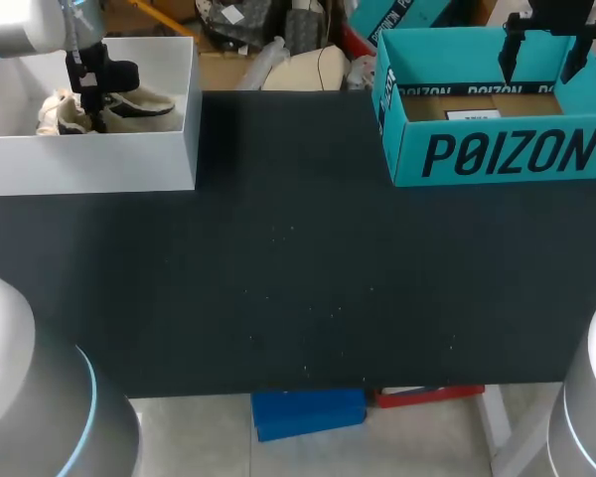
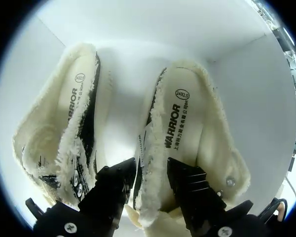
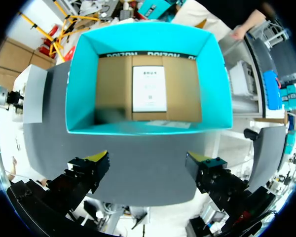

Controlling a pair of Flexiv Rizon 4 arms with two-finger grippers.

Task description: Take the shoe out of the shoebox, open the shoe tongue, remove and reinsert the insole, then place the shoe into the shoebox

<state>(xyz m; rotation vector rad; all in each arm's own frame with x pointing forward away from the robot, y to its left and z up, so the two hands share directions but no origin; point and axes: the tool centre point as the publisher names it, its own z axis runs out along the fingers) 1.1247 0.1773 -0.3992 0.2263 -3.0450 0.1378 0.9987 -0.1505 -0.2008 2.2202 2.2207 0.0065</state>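
Your left gripper is down in the white box. Its fingers appear narrowed on the shoe at its fleecy side wall, one on the insole, one outside (beside the second shoe), which looks like a grip for lifting it out. Your right gripper hangs wide and empty over the teal shoebox, clear of the work.

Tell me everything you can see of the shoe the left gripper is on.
The shoe has a thick cream fleece lining, a black outer and a printed cream insole in place. It lies opening-up in the white box, next to its twin. The left gripper straddles its side wall, one jaw inside, one between the shoes, apparently pinching the fleece.
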